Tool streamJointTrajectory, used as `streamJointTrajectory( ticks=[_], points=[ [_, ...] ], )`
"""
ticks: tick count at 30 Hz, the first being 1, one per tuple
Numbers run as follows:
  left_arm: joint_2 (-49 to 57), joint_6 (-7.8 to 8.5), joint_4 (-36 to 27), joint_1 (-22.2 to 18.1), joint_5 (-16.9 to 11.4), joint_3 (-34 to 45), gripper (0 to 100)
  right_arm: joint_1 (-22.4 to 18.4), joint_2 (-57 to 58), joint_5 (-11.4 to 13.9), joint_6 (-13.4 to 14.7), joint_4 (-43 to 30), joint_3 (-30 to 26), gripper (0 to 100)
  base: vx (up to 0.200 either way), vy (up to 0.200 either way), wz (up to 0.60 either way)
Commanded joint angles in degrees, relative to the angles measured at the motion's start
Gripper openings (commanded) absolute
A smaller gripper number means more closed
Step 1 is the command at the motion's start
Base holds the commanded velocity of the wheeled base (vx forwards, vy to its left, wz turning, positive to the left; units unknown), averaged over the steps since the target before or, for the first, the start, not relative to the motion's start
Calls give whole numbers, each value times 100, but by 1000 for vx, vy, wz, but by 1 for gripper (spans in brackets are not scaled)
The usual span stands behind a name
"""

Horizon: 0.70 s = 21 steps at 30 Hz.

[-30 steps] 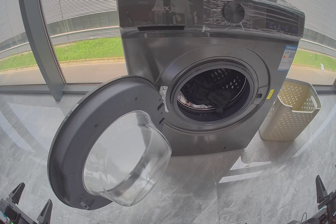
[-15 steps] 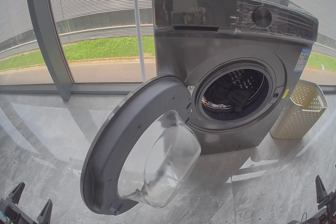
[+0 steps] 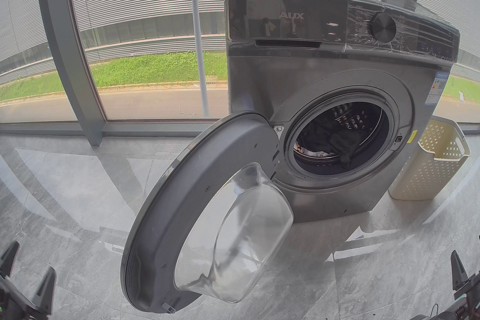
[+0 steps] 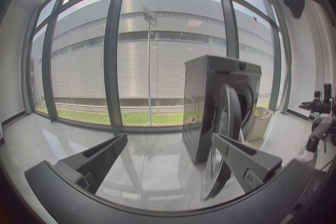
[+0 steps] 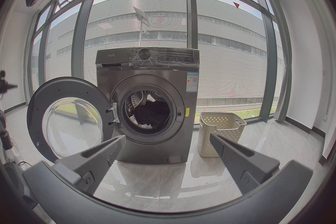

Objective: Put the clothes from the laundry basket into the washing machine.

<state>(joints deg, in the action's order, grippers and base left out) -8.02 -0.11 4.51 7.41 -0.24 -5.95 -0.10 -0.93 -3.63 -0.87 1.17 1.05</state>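
Currently both arms sit low at the near edge, over the marble floor [image 3: 380, 261]. Left gripper [image 4: 168, 138]: fingers spread wide, nothing between them. Right gripper [image 5: 166, 139]: same, fingers apart and nothing gripped.

Next out, the washing machine door [image 3: 165, 216] is swung fully open to the left, hinged at the left side of the opening, with its clear glass bowl [image 3: 235, 236] bulging toward the near side.

Behind it is the grey front-load washing machine [image 3: 320, 66], port open. The clothes [image 3: 335, 138] are inside the drum: a dark heap, one dark piece draped over the front lip, a bit of light fabric low on the left.

The cream perforated laundry basket [image 3: 430, 161] stands upright on the floor just beside the machine's right side.

Farthest is a window wall [image 3: 140, 11], with grass and a ribbed grey building outside.
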Motion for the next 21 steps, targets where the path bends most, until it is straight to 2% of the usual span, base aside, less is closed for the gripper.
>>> streamJointTrajectory(
  ticks=[1,2,3,4,5,6,8,9,10,11,15,16,19,20,21],
  points=[
    [-2705,213,612,1799,183,-3782,100,1,93,12,-1,-3,9,100,0,0,0],
    [-2766,152,542,1816,174,-3905,100,1,93,12,-1,-3,9,100,0,0,0],
    [-2907,-226,358,1808,174,-4116,100,1,93,12,-1,-3,9,100,0,0,0],
    [-3074,-701,173,1808,174,-4134,100,1,93,12,-1,-3,9,100,0,0,0],
    [-3100,-754,147,1808,174,-4134,100,1,93,12,-1,-3,9,100,0,0,0],
    [-3338,-1307,-38,1808,156,-4098,100,1,93,12,-10,-12,9,100,0,0,0],
    [-3654,-1712,-56,1808,-20,-4002,100,1,93,12,-1,-3,9,100,0,0,0],
    [-3654,-1712,-56,1808,-20,-4002,100,1,93,12,-1,-3,9,100,0,0,0],
    [-3979,-2125,-20,1808,-345,-4037,100,1,93,29,-1,-12,9,100,0,0,0],
    [-4093,-2230,6,1808,-477,-4046,100,1,93,38,-10,-12,9,100,0,0,0],
    [-4331,-2309,-29,1799,-573,-3923,100,1,93,38,-10,-12,9,100,0,0,0],
    [-4454,-2336,-29,1799,-529,-3844,0,1,93,38,-10,-3,9,100,0,0,0],
    [-4594,-2380,-3,1711,-494,-3615,0,1,93,47,-10,-12,9,100,0,0,0],
    [-4656,-2178,15,1395,-494,-3369,0,1,93,47,-10,-12,9,100,0,0,0],
    [-4665,-2151,15,1368,-494,-3351,0,1,93,47,-10,-12,9,100,0,0,0]
  ],
)
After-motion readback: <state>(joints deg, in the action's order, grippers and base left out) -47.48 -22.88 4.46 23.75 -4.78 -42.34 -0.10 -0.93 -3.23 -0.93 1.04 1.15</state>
